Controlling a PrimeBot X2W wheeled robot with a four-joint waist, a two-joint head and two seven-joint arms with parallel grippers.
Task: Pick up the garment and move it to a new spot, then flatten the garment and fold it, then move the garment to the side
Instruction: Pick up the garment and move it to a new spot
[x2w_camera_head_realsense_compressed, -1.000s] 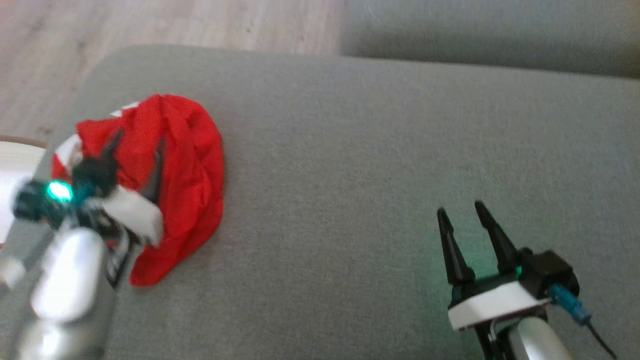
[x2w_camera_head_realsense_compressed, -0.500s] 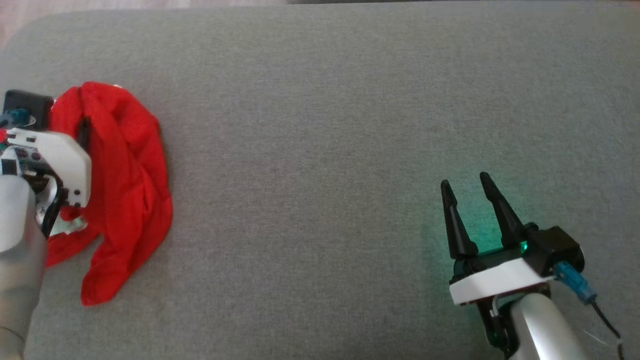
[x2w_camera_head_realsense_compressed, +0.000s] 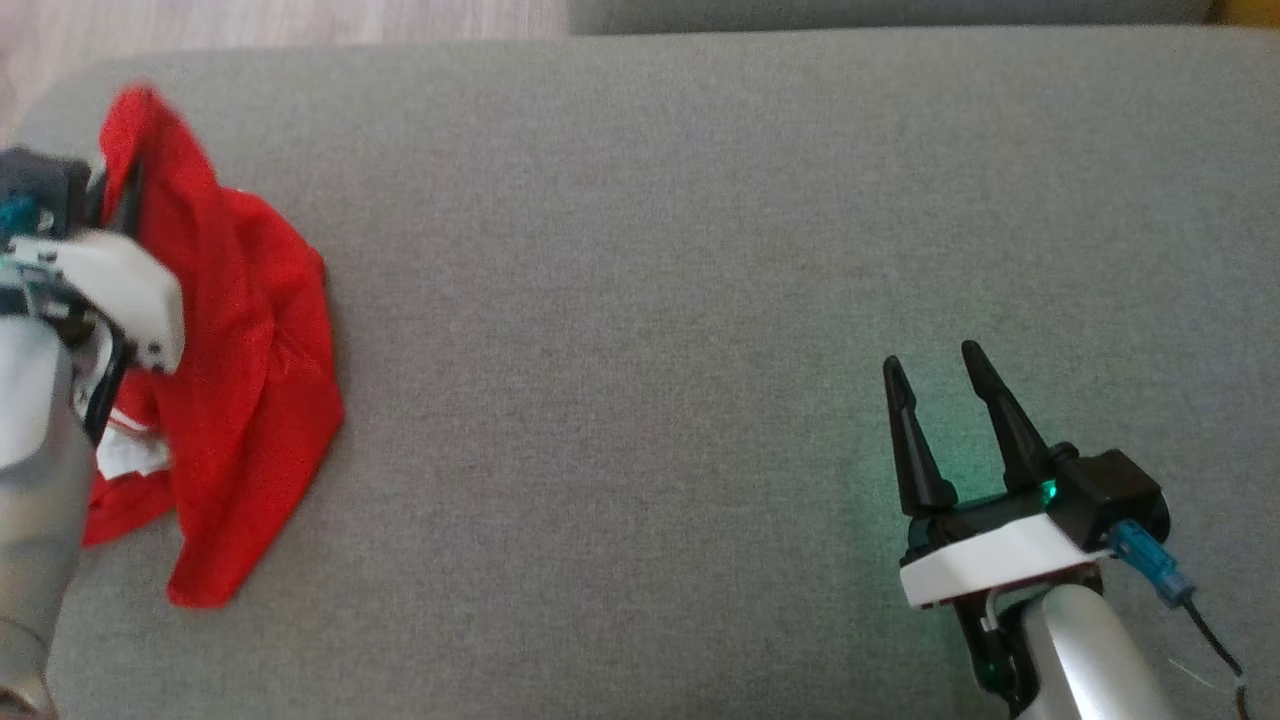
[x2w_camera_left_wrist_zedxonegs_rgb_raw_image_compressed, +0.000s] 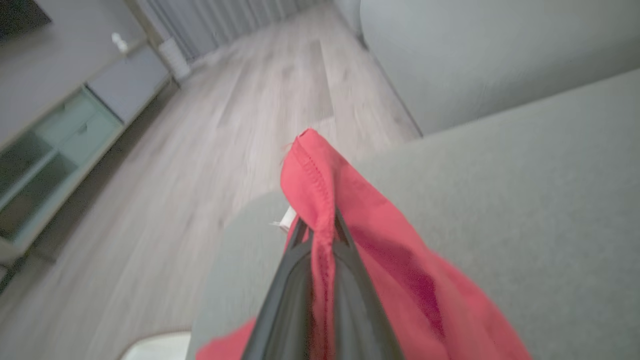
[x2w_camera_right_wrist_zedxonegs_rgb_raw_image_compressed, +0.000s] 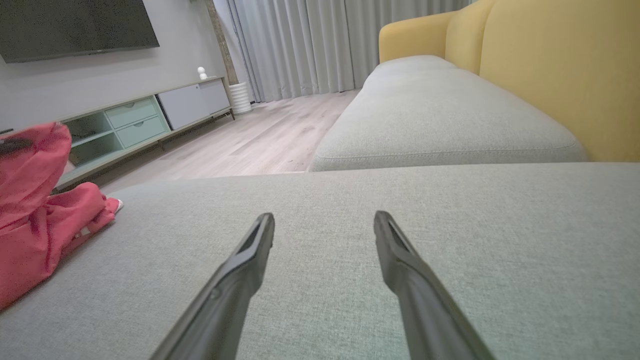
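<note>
"Garment (x2w_camera_head_realsense_compressed: 250, 330) first; where does it lie?" asks the first observer.

"At the left end of the grey seat cushion (x2w_camera_head_realsense_compressed: 640, 300), close to its rounded corner," says the second; "it is red and bunched; most of it rests on the cushion, with a white patch (x2w_camera_head_realsense_compressed: 130, 455) showing low on its left side; wooden floor (x2w_camera_head_realsense_compressed: 300, 20) lies beyond the cushion's far edge."

"And the left gripper (x2w_camera_left_wrist_zedxonegs_rgb_raw_image_compressed: 319, 226)?"

"Its two dark fingers are pressed together on a stitched fold of the cloth; in the left wrist view the fold stands up past the fingertips, and the rest hangs down to the right onto the cushion; in the head view the pale forearm (x2w_camera_head_realsense_compressed: 30, 450) covers part of the cloth's left side."

"The right gripper (x2w_camera_head_realsense_compressed: 930, 357)?"

"Well apart from the garment, at the lower right of the head view; its jaws stand wide with nothing between them; in the right wrist view bare cushion shows between the fingers (x2w_camera_right_wrist_zedxonegs_rgb_raw_image_compressed: 235, 280), and the red heap sits at that view's left edge; a low cabinet (x2w_camera_right_wrist_zedxonegs_rgb_raw_image_compressed: 140, 115) and a yellow sofa back (x2w_camera_right_wrist_zedxonegs_rgb_raw_image_compressed: 550, 75) lie beyond."
</note>
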